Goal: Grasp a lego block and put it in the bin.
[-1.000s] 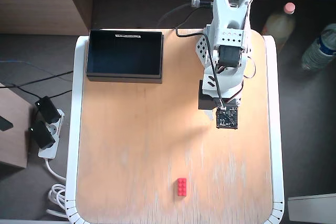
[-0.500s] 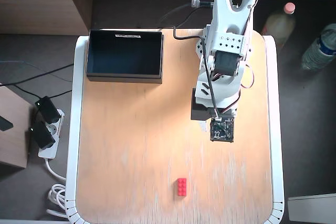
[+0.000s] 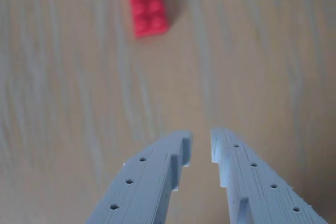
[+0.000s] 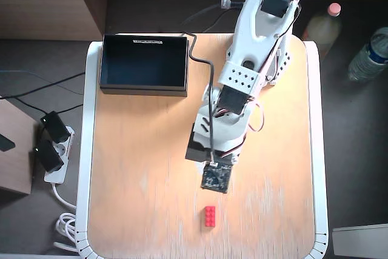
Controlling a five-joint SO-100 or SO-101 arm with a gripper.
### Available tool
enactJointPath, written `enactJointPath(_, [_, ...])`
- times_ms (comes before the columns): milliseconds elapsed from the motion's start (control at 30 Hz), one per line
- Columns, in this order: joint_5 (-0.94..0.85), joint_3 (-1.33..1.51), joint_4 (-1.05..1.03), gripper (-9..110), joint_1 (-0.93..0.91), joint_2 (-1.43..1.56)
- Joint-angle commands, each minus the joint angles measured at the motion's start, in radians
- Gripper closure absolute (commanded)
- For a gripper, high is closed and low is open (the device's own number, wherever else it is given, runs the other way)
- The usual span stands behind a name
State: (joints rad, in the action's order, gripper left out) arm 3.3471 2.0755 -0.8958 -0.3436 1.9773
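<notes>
Plugs sit in a white power strip (image 4: 53,161) on the dark floor at the left of the overhead view. Next, a shallow black bin (image 4: 144,88) with a white label strip, its writing unreadable, rests on the pale wood-grain table (image 4: 133,180). A red studded block (image 4: 210,216) lies near the front edge, just beyond the grey ridged gripper (image 3: 201,145), whose jaws are narrowly parted and hold nothing. Two bottles (image 4: 370,53) stand at the right.

A light wooden tabletop with a white rim (image 4: 121,180) carries the arm. Off its far right side, two plastic bottles (image 4: 370,53) stand on dark floor. Off its left, a white power strip with black plugs (image 4: 51,150) lies beside coiled white cable (image 4: 65,228).
</notes>
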Motion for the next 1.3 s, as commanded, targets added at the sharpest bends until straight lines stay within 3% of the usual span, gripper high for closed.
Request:
enactJointPath(0, [0.003,-0.175,0.054,98,-0.017,-0.06])
enactJointPath(567, [-0.08,-0.4,0.064,95,0.026,-0.365])
enactJointPath(933, [-0.11,-0.603,-0.035,92,0.031,-0.558])
enactJointPath(1267, [-0.117,-0.621,-0.034,83,0.08,-0.623])
